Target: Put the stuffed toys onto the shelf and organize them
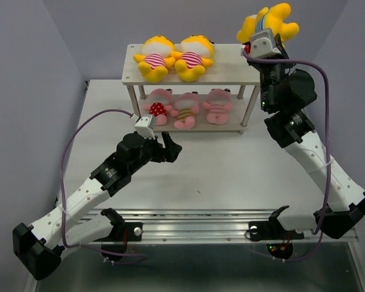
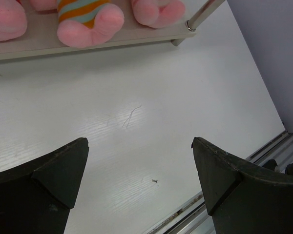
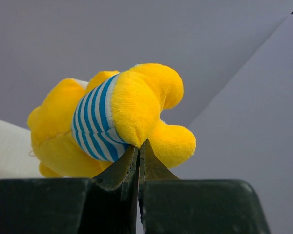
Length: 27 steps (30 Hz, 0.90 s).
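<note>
The shelf stands at the back of the table. Two yellow stuffed toys in pink striped shirts lie on its top board, whose right end is bare. Three pink toys lie on the lower board. My right gripper is shut on a third yellow toy in a blue striped shirt, held in the air above the shelf's right end; the jaws pinch its lower body. My left gripper is open and empty over the table in front of the shelf.
In the left wrist view the open gripper hovers over the bare white table, with the lower board's front edge, a pink toy in an orange striped shirt and a metal shelf leg ahead. A metal rail runs along the near edge.
</note>
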### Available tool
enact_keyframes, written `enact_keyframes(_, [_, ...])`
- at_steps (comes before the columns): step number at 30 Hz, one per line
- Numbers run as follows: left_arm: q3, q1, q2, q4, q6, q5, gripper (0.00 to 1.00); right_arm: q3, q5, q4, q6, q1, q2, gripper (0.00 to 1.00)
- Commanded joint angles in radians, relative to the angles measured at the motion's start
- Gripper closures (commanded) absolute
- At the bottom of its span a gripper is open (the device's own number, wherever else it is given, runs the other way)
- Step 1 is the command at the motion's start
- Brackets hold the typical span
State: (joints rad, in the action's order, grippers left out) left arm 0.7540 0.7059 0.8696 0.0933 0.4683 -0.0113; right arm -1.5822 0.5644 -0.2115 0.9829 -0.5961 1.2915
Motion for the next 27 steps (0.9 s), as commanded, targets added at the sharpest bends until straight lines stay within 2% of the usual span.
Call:
enact_keyframes(1, [0.016, 0.006, -0.012, -0.04, -0.025, -0.006, 0.01, 0.016, -0.07, -0.219, 0.229, -0.001, 0.061, 0.99])
enact_keyframes(3, [0.015, 0.006, -0.014, -0.038, -0.023, -0.013, 0.01, 0.024, -0.112, -0.218, 0.279, -0.001, 0.081, 0.99])
enact_keyframes(8, [-0.002, 0.006, -0.029, -0.037, -0.011, -0.03, 0.01, 0.131, -0.357, -0.22, 0.423, 0.01, 0.069, 0.99])
enact_keyframes(14, [-0.013, 0.006, -0.046, -0.033, 0.0, -0.041, 0.01, 0.289, -0.318, -0.22, 0.588, 0.01, 0.062, 0.99])
enact_keyframes(17, [-0.016, 0.006, -0.055, -0.037, 0.0, -0.038, 0.01, 0.411, -0.324, -0.216, 0.539, 0.01, 0.003, 0.95])
enact_keyframes(20, [-0.012, 0.006, -0.055, -0.035, -0.005, -0.036, 0.01, 0.432, -0.347, -0.131, 0.488, 0.01, -0.034, 0.93])
enact_keyframes(22, [-0.005, 0.006, -0.05, -0.033, -0.008, -0.035, 0.01, 0.433, -0.356, -0.059, 0.448, 0.01, -0.05, 0.88])
enact_keyframes(26, [-0.008, 0.006, -0.032, -0.041, -0.008, -0.041, 0.01, 0.476, -0.366, -0.057, 0.45, 0.01, -0.08, 0.82])
enact_keyframes(27, [-0.005, 0.006, -0.029, -0.04, -0.007, -0.045, 0.01, 0.479, -0.37, -0.055, 0.447, 0.01, -0.089, 0.77])
